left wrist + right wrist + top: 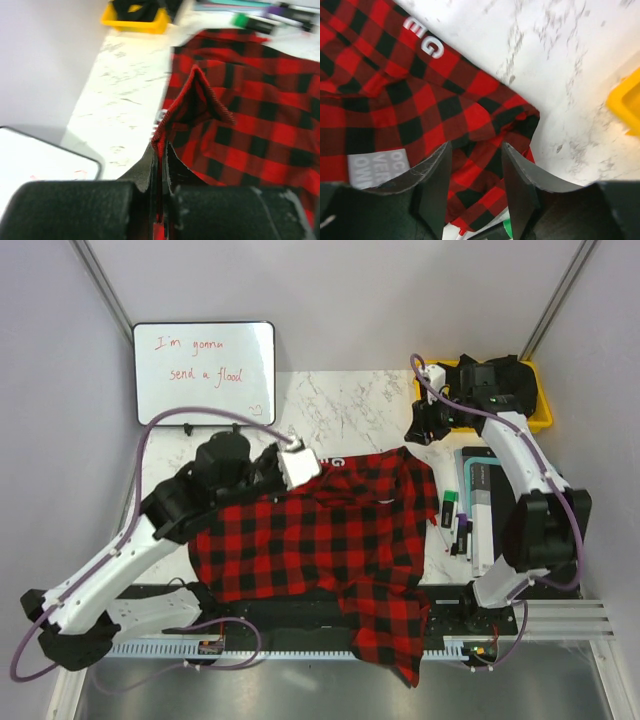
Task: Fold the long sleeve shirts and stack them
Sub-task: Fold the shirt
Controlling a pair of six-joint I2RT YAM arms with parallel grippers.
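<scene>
Close up, the left end effector (160,155) is clamped on a raised fold at the far edge of the red-and-black check shirt (320,530). The shirt lies rumpled on the marble desk (340,405). Its length runs from that grip toward the right arm, and one part hangs off the near edge. The right end effector (476,150), jaws apart and empty, hovers over the shirt's far right corner.

The white marble table (350,410) bears a red-and-black flannel shirt (320,530) spread across its middle, one part hanging over the near edge. A whiteboard (205,370) sits at the far left corner and a yellow bin (542,412) at the far right. Markers (452,508) and a grey box (482,502) lie along the right edge.
</scene>
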